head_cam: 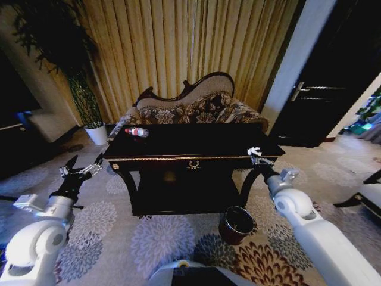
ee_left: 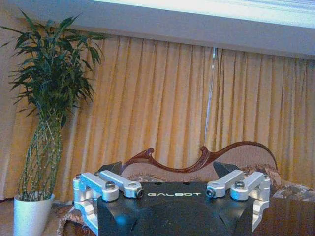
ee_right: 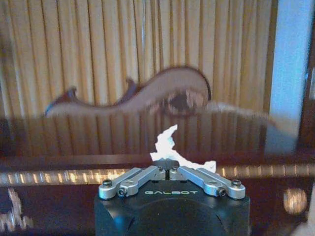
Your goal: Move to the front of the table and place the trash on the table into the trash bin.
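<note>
The dark table [head_cam: 196,143] with gold trim stands in front of me. A clear plastic bottle [head_cam: 136,131] with a red cap lies on its far left corner. My right gripper [head_cam: 256,157] is at the table's front right edge, shut on a white crumpled scrap [head_cam: 254,151]. The right wrist view shows the scrap [ee_right: 170,147] pinched between the closed fingertips of that gripper [ee_right: 169,168], over the tabletop [ee_right: 98,140]. The reddish-brown trash bin [head_cam: 237,224] stands on the carpet below the right gripper. Left of the table, my left gripper [head_cam: 83,169] hangs open and empty; the left wrist view shows it [ee_left: 167,172] spread wide.
A floral sofa [head_cam: 196,108] stands right behind the table, with curtains behind it. A bamboo plant in a white pot [head_cam: 96,133] is at the back left, and its pot [ee_left: 32,214] appears in the left wrist view. A dark door [head_cam: 333,71] is at the right.
</note>
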Controlling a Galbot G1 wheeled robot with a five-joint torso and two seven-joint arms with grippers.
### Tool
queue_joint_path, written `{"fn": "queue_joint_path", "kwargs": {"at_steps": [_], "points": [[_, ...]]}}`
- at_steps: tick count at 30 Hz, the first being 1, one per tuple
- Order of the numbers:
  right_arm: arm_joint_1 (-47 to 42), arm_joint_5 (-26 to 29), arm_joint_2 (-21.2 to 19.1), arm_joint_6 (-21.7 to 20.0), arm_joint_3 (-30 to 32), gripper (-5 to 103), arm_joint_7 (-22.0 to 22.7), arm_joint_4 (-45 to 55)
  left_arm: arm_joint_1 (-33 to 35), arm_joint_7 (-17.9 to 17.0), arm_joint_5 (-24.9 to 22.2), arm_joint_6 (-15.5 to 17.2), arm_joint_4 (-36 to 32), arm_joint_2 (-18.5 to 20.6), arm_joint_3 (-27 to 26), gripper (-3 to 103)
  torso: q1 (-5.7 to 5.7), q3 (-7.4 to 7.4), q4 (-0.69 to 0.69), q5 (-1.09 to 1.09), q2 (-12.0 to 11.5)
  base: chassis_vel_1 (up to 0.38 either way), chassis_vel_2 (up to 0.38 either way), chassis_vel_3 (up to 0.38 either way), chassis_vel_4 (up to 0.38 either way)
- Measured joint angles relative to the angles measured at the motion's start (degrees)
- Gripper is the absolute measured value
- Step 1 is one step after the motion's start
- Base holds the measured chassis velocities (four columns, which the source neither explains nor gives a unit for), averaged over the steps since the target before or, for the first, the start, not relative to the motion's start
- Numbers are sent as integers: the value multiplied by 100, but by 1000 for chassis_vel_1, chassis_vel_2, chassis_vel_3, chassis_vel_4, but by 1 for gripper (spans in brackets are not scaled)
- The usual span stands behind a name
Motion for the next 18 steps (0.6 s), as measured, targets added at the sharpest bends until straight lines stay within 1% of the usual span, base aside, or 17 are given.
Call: {"fn": "queue_joint_path", "kwargs": {"at_steps": [4,5,8,9,10,11,13,14,15,18], "points": [[-191,-194,143,-5,-80,0,-189,-467,-1,1,3,-2,1,-4,5,100,0,0,-1,0,0,0,0,0,0],[-191,-194,143,-5,-80,0,-189,-467,-1,1,3,-2,1,-4,5,100,0,0,-1,0,0,0,0,0,0],[-236,-407,353,-5,-287,0,-255,-1122,-13,-6,4,-5,-1,-3,-3,100,-2,-2,0,-1,1,0,0,0,0],[-236,-407,353,-5,-287,0,-255,-1122,-13,-6,4,-5,-1,-3,-3,100,-2,-2,0,-1,1,0,0,0,0],[-195,-492,442,10,-399,0,-257,-1460,-13,-10,4,-4,-6,-3,-12,100,-2,-1,-1,0,1,0,0,0,0],[-195,-492,442,10,-399,0,-257,-1460,-13,-10,4,-4,-6,-3,-12,100,-2,-1,-1,0,1,0,0,0,0],[-91,-641,595,125,-604,0,-258,-2177,3,-13,4,-4,-21,-3,-35,100,-2,-1,0,0,1,0,0,0,0],[-48,-704,651,167,-675,0,-258,-2446,13,-14,2,-5,-24,-2,-48,100,-1,-1,0,1,1,0,0,0,0],[-48,-704,651,167,-675,0,-258,-2446,13,-14,2,-5,-24,-2,-48,100,-1,-1,0,1,1,0,0,0,0],[187,-952,843,319,-895,0,-258,-3342,36,-16,-7,-5,-34,8,-87,100,-2,-1,0,1,1,0,0,0,0]]}}
